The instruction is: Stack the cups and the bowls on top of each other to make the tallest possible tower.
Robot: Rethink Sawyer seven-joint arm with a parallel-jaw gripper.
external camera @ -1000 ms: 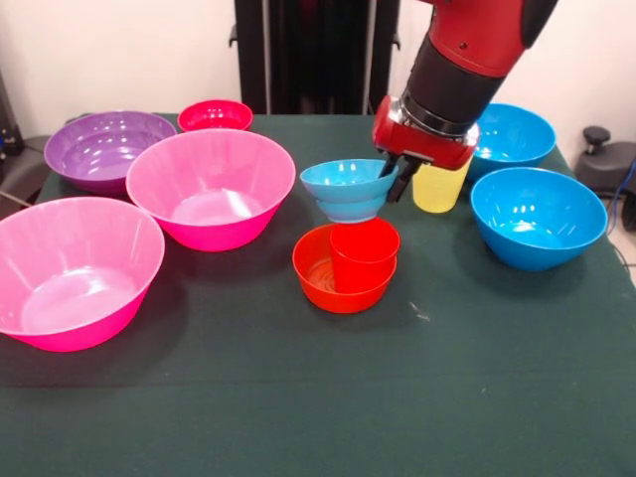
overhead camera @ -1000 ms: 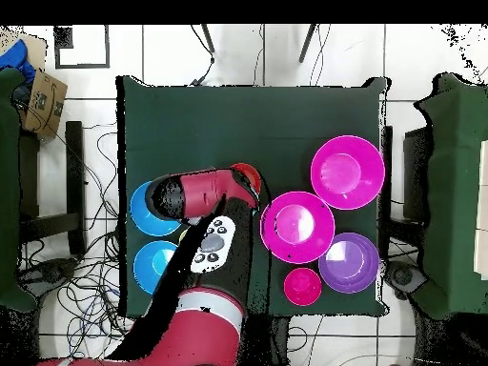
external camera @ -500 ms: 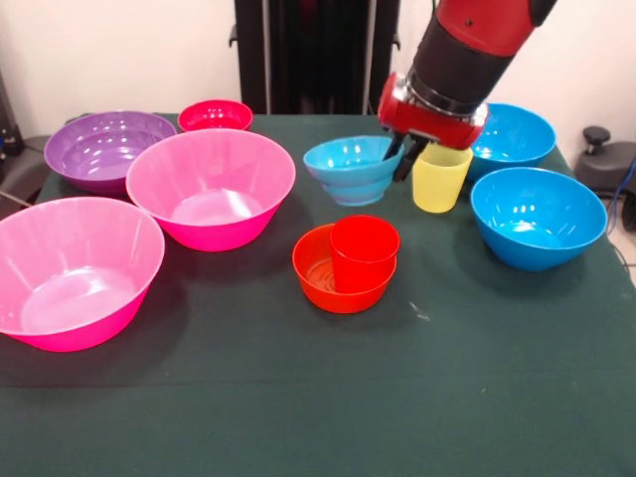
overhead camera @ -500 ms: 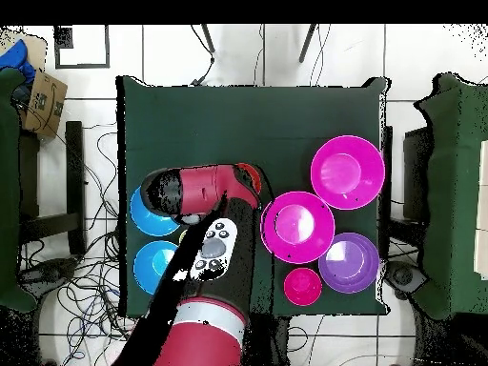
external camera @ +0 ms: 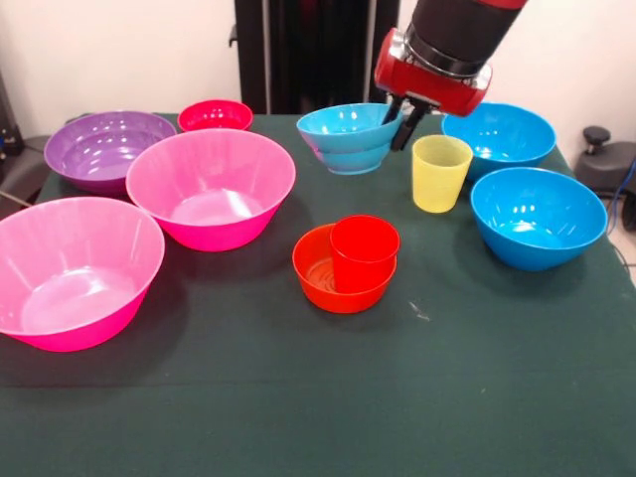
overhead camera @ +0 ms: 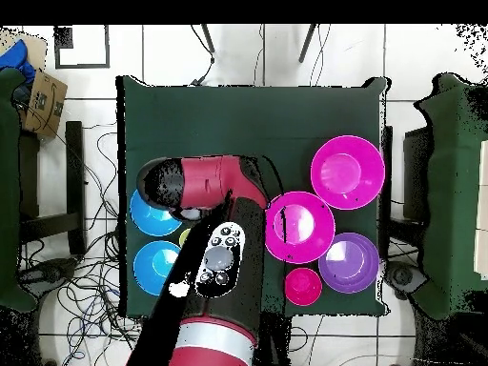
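Dark green table cloth (external camera: 298,397), white wall (external camera: 119,50) behind, white tiled floor (overhead camera: 248,48) with loose cables (overhead camera: 91,172).

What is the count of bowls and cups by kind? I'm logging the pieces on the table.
Large bowls: 5 (two pink, one purple, two blue)
Small bowls: 3 (orange, light-blue, red)
Cups: 2 (red, yellow)
Total: 10

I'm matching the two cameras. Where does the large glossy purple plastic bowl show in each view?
Front view: large glossy purple plastic bowl at far left, behind the two pink bowls.
Overhead view: same bowl at lower right.
Shared landmark: the small red bowl right beside it in both.
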